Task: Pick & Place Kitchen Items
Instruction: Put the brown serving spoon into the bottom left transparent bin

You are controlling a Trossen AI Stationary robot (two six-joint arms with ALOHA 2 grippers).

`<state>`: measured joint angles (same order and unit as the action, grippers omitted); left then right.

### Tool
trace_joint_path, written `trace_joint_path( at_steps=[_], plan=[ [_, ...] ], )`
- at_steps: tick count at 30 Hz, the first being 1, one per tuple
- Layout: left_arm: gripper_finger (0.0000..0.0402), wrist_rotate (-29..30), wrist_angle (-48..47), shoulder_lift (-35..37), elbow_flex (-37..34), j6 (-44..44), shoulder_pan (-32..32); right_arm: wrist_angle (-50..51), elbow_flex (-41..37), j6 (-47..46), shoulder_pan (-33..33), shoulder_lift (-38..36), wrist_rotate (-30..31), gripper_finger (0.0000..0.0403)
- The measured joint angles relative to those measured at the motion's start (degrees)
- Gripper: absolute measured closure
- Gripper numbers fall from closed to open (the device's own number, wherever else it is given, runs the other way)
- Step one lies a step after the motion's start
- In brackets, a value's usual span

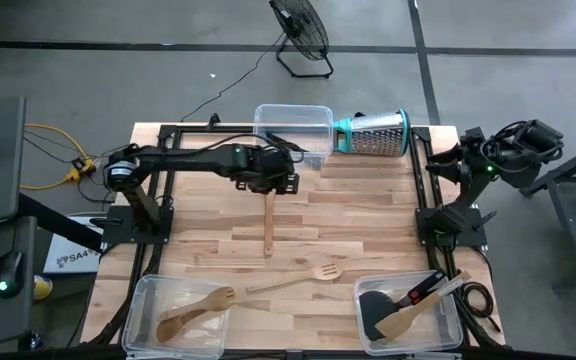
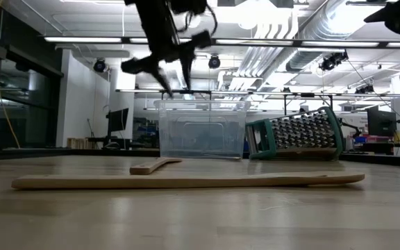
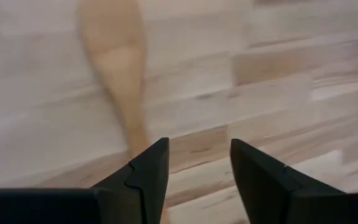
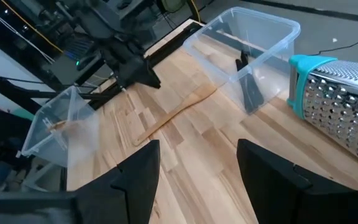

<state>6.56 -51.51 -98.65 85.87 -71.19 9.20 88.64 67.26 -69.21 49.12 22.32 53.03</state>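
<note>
The left gripper (image 1: 271,184) hovered open above the wooden spoon (image 1: 268,222) (right gripper (image 4: 194,180) parked, open), seemingly about to descend and grasp.

Pale matt wooden spatula (image 1: 268,222) on a smooth butcher-block table (image 1: 368,220).

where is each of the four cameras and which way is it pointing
High view: overhead, straight down; both arms show, left gripper above the wooden spatula.
Low view: table height, level toward the far clear bin; left arm hangs in.
Left wrist view: down past open fingers at that spatula.
Right wrist view: across the table past open fingers.
Shared: the grater appears in high, low and right wrist views.
</note>
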Motion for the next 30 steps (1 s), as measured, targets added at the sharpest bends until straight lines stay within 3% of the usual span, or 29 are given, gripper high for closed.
trace_joint_path(
  at_steps=[10, 21, 30],
  plan=[
    [0.0234, -6.99, -1.29, -6.9, 0.03, 0.18, 3.58, 0.09, -0.02, 0.04, 0.0, 0.1, -0.65, 0.0196],
    [0.0231, -8.8, -2.42, -12.4, -0.01, 5.15, 4.29, 0.55, -0.02, 0.06, 0.0, 0.1, -1.07, 0.0196],
    [0.0154, -10.5, -2.89, -16.7, -0.01, 6.47, 4.29, 0.72, -0.02, 0.07, 0.0, 0.1, -1.14, 0.0196]
  ],
)
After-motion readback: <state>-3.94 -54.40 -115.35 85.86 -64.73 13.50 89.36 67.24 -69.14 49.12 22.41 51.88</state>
